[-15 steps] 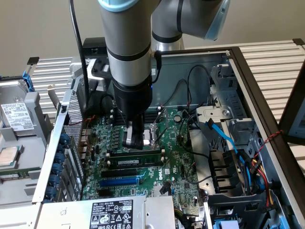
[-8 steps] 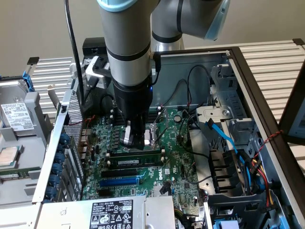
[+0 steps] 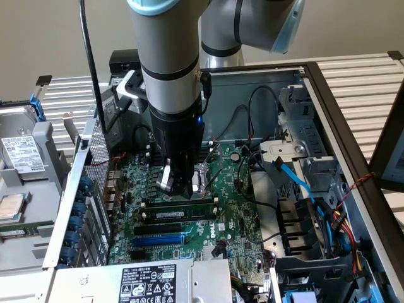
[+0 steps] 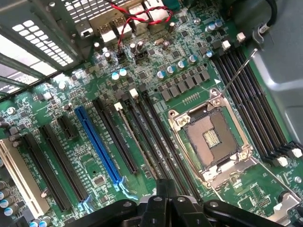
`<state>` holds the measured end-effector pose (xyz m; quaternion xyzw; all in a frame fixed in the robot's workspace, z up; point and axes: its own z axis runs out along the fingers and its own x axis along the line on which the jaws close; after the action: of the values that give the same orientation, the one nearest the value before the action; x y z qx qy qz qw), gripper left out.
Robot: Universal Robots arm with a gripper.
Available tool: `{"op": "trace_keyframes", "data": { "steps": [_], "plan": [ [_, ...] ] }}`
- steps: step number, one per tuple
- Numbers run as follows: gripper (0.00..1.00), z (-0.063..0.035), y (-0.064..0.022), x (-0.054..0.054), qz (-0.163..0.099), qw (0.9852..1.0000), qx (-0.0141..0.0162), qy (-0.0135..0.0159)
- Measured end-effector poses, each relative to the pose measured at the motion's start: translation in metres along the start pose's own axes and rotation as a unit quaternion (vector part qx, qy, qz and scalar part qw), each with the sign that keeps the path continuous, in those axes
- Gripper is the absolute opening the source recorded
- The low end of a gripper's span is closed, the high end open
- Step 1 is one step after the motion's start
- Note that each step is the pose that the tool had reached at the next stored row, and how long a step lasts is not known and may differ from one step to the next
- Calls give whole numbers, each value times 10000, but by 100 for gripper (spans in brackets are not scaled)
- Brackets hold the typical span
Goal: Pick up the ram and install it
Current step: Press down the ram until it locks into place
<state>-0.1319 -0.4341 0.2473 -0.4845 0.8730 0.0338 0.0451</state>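
The long thin green circuit-board ram stick [image 3: 180, 204] is seated in a mem slot directly below the gripper [image 3: 180, 183]. Its long axis runs across the exterior view. Claw is pressed shut, nothing held.

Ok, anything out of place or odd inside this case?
Nothing spilled or broken. The CPU socket sits empty, its lever sticking up. The ram stands in a slot below the hand; I cannot tell if it sits level.

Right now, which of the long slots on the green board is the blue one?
The blue slot is the single bright blue one. It lies among the black slots, on the far side of them from the empty square processor socket.
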Motion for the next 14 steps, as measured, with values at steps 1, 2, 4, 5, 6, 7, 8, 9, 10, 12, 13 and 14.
{"op": "trace_keyframes", "data": {
  "steps": [1, 2, 4, 5, 6, 7, 8, 9, 10, 12, 13, 14],
  "plan": [
    [11, 0, 0, 0, 80, 10000, 9, -1],
    [11, 0, 0, 0, 149, 9999, 17, -2],
    [11, 0, 0, 0, 280, 9996, 28, -2],
    [11, -1, 0, 0, 340, 9994, 30, 0],
    [11, 0, 0, 0, 396, 9992, 27, 5],
    [11, 0, 0, 0, 445, 9990, 19, 13],
    [11, 0, 0, 1, 496, 9988, 8, 23],
    [11, 0, 0, 0, 541, 9985, -4, 34],
    [11, 0, -1, 1, 584, 9983, -19, 47],
    [11, -2, -1, 2, 673, 9977, -51, 75],
    [11, -2, -1, 2, 718, 9974, -68, 90],
    [11, -2, -2, 3, 759, 9970, -83, 102]
  ]
}}
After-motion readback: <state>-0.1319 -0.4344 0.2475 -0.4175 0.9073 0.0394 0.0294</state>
